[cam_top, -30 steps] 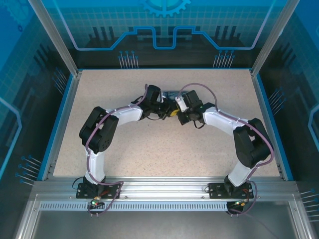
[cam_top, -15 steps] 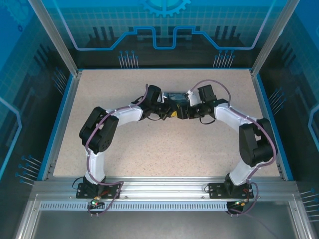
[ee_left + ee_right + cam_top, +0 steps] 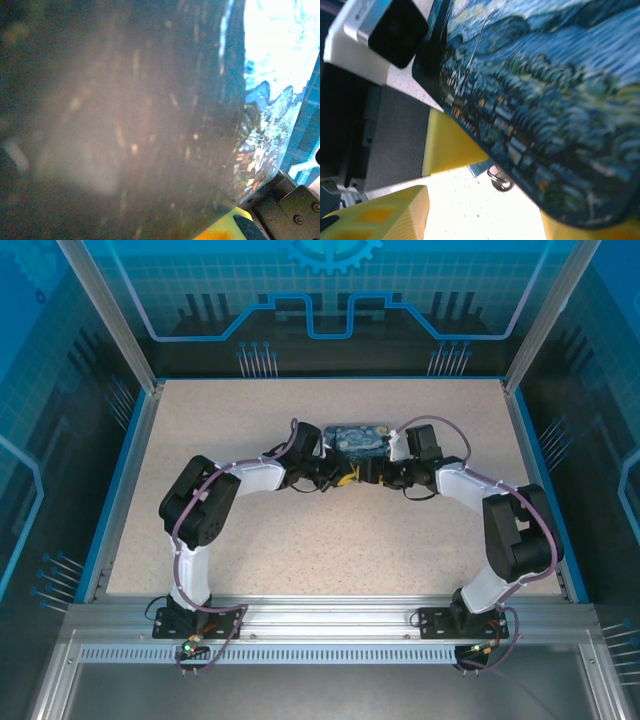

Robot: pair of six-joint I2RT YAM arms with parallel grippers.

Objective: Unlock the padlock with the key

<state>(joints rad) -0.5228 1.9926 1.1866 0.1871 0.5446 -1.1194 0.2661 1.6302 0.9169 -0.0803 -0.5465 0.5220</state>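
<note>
left fingers and right fingers meet at painted box's near edge; grip unreadable; padlock apparently not yet unlocked.

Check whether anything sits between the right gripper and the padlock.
Nothing visible does, though the padlock itself is too unclear to pick out. The right gripper has its yellow fingers on either side of a small metal ring at the painted box edge, with bare table between.
</note>
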